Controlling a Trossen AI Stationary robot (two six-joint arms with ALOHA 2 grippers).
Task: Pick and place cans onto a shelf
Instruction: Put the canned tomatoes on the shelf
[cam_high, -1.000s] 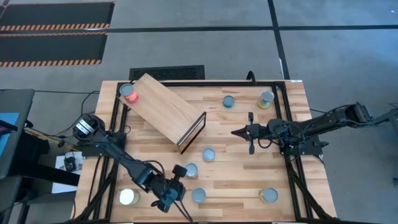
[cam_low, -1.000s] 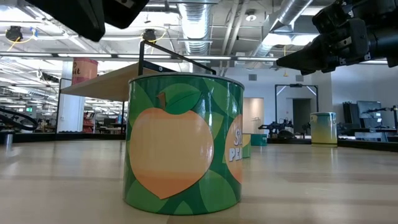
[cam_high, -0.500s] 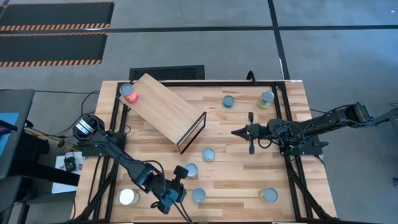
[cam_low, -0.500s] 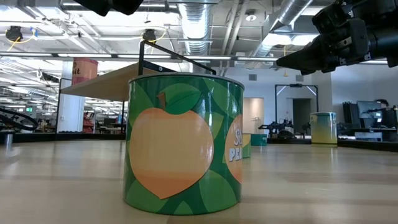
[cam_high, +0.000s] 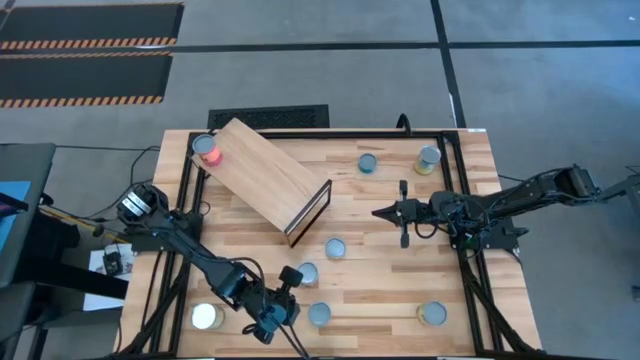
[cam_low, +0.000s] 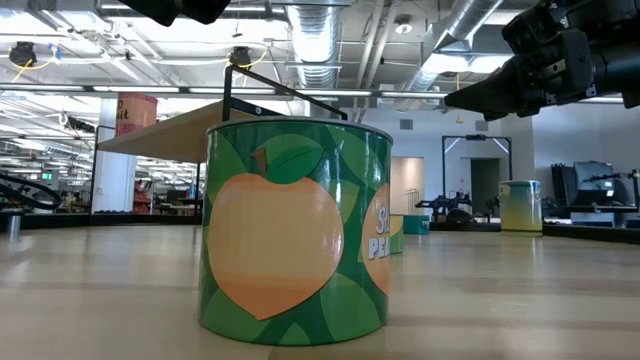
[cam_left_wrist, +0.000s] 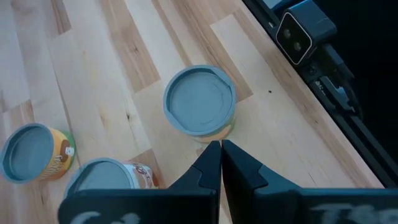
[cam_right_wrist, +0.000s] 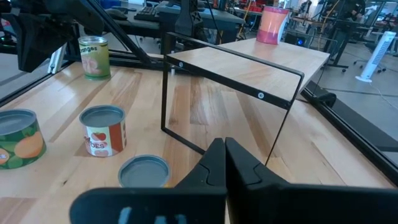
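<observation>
While the left gripper (cam_high: 290, 274) hangs with fingers pressed together and empty over the near edge of the tabletop (cam_high: 380, 290), four cans (cam_high: 319, 315) stand around it. Farther, the right gripper (cam_high: 380, 212) is clenched and empty too, mid-table beside the shelf (cam_high: 265, 175). One pink can (cam_high: 211, 154) stands on the shelf's far-left end.

Probably a robotics lab: exposed ceiling ducts (cam_low: 320, 40), workbenches (cam_right_wrist: 186, 15).
</observation>
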